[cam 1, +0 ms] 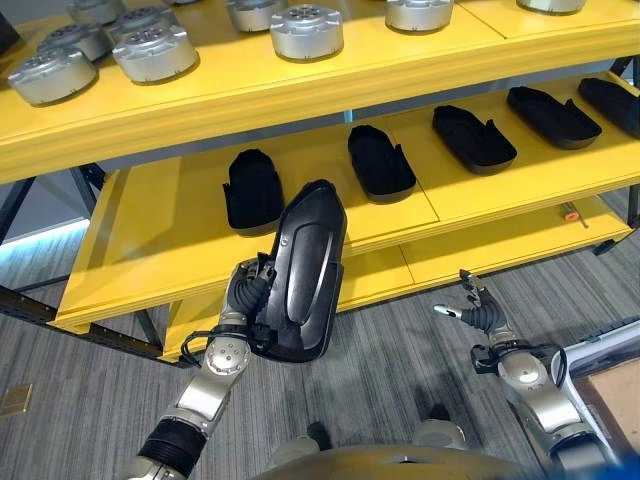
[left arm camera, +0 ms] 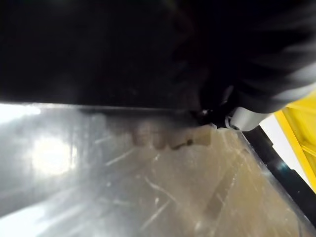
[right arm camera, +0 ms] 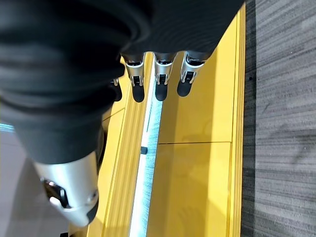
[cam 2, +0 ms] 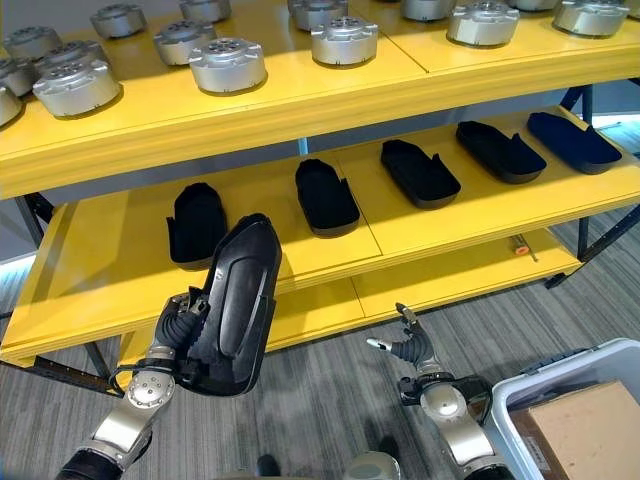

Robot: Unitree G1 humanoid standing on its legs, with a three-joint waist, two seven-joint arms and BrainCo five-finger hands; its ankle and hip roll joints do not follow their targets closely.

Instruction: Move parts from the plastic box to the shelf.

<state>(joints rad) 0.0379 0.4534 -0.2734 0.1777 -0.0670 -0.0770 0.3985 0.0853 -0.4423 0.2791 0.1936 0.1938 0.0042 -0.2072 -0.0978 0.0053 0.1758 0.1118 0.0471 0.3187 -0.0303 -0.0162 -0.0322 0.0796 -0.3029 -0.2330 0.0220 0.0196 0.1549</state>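
**Ana:** Left hand (cam 1: 243, 300) first, from the left eye: it's wrapped round the lower edge of a long black shell (cam 1: 303, 272), fingers curled on it, and the part stands nearly upright just in front of the yellow middle shelf (cam 1: 150, 240). Beyond the hand lie five more black parts (cam 1: 252, 190) in a row, and up above it sit grey metal discs (cam 1: 153, 52).

**Ben:** Right eye shows the same grip. Right hand (cam 2: 407, 345) hangs low over the carpet, well apart from the shell, fingers spread and holding nothing. Beside that arm is the corner of the plastic box (cam 2: 560, 375) with a cardboard carton (cam 2: 585, 425) inside.

**Ana:** Left wrist camera gives mostly the shell's glossy surface (left arm camera: 123, 173) pressed right against the hand, with a sliver of yellow past it.

**Ben:** Right wrist camera: straight dark-tipped fingers (right arm camera: 160, 81) over the yellow shelf edge (right arm camera: 197, 163), touching nothing.

**Ana:** To place it well, I'd say tip the shell flat before reaching in, and aim for the bare stretch to the left of the nearest black part so it doesn't knock that one.

**Ben:** And let go only when it rests fully on the board; near the lip it could slide off.
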